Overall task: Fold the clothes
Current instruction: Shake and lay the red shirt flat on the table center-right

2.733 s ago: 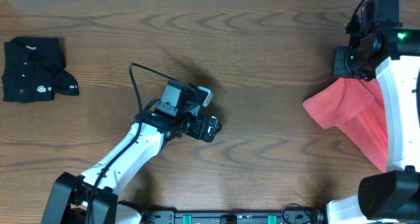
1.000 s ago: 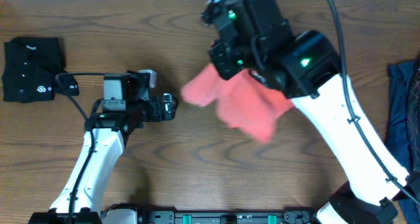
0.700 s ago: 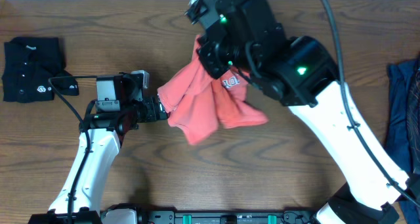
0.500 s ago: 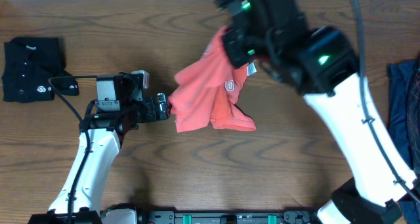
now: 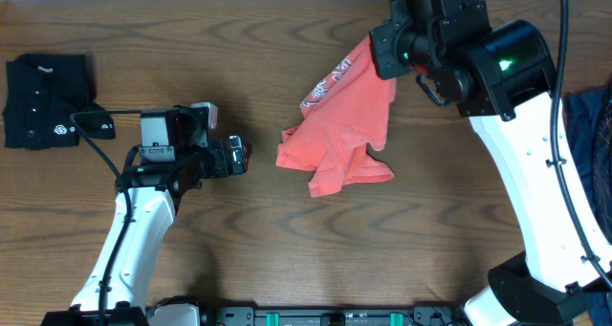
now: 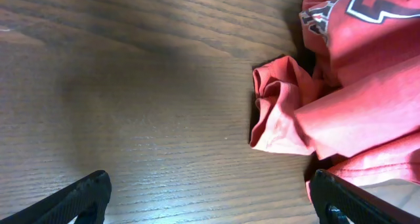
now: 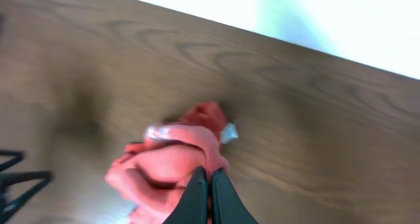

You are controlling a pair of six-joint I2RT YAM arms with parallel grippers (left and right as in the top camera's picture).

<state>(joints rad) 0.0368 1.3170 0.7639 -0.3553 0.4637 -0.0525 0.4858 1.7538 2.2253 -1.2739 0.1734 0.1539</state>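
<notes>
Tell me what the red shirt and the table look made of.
The red shirt: soft knit cloth, likely cotton jersey, matte; it drapes and bunches in folds. The table: wood or wood-look laminate, smooth, faint sheen; grain lines show.

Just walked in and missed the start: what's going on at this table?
The right gripper is shut on a coral-red T-shirt, holding one end up while the rest drapes onto the wooden table. The left gripper, open and empty, hovers just left of it. A folded black shirt lies far left; a dark blue garment at the right edge.
</notes>
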